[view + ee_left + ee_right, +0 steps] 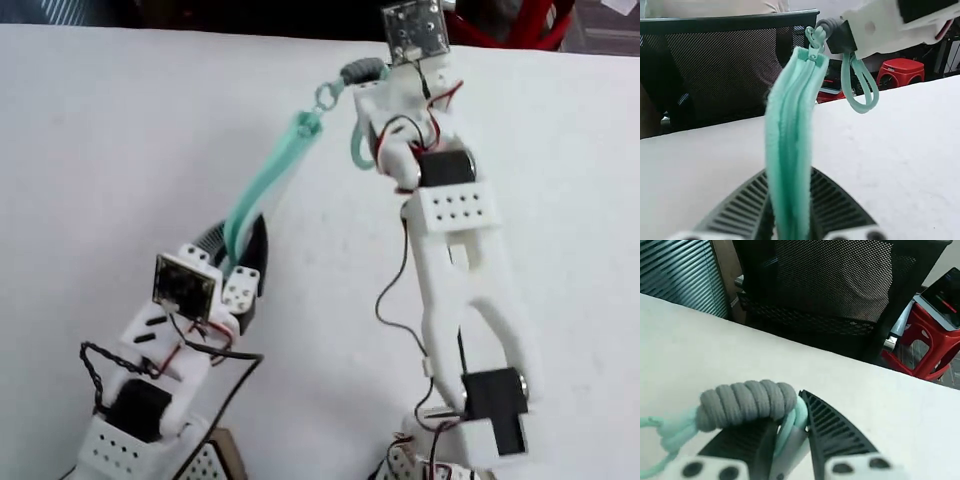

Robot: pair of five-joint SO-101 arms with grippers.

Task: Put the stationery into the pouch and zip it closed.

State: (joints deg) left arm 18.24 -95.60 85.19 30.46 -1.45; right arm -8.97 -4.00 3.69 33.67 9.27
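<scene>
Left gripper [788,172] clamps the pouch [790,125] end, right gripper [787,415] pinches the pull cord [747,402]. We should pull straight off the left jaws — no twist — till the slider [813,56] seats.

We log even, diffuse light, seemingly from overhead. High view: table [110,150] very bright, white and flat, close to washed out. We find only faint, soft-edged shadows beside the pouch [262,195] and along one arm [460,270]. Wrist views: tabletop bright, room behind much dimmer, chair [715,65] mesh almost black. All shadow edges soft.
</scene>
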